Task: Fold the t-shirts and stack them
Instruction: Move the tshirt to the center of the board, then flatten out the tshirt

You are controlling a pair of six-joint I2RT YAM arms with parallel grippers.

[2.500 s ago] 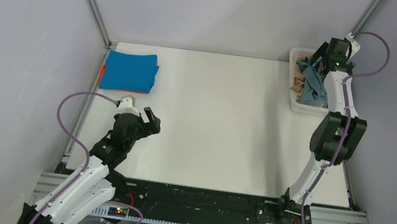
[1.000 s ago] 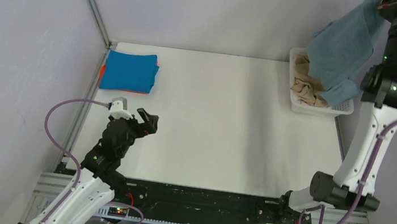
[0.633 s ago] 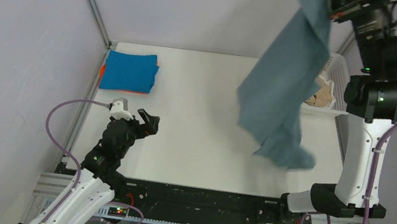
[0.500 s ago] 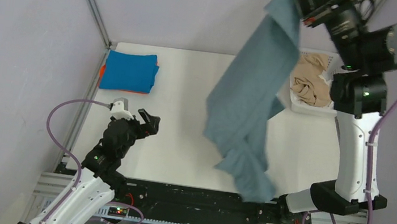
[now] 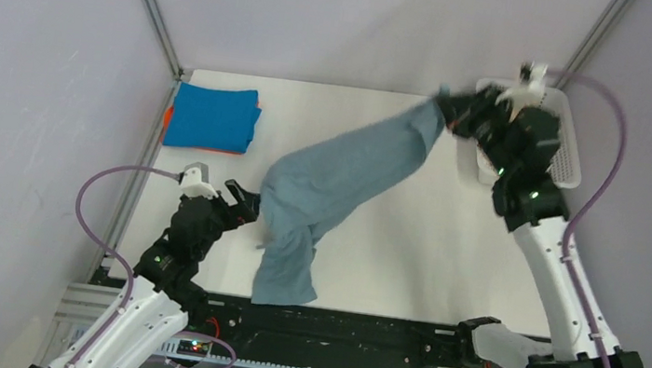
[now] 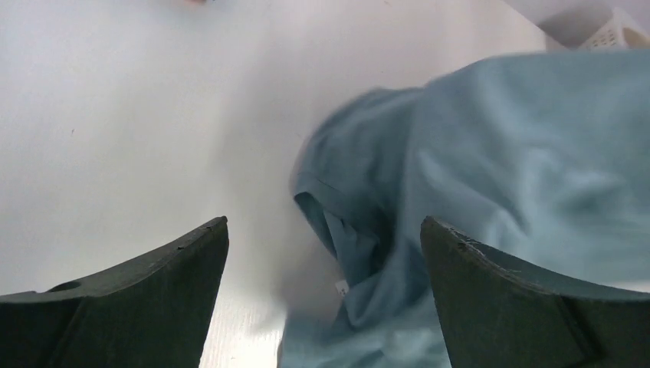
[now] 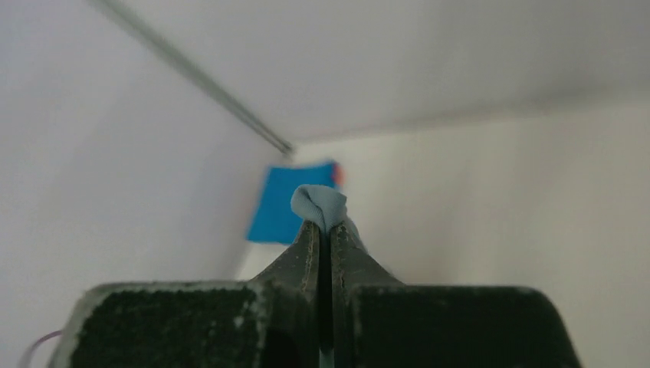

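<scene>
- The right end effector [image 5: 451,106] was clenched on one end of the grey-blue t-shirt [image 5: 342,172], which stretched from far right across the desk [image 5: 446,246] to its near edge.
- The left end effector [image 5: 227,195] stood released, with bunched cloth just before it.
- The folded bright blue t-shirt [image 5: 213,117] lay on the orange t-shirt [image 5: 166,115] at far left.
- The white basket [image 5: 571,162] sat at far right.

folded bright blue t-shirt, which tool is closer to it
Left. The left tool sits open in front of the folded bright blue t-shirt; the right tool is across the table by the basket, shut on the grey-blue t-shirt.
</scene>
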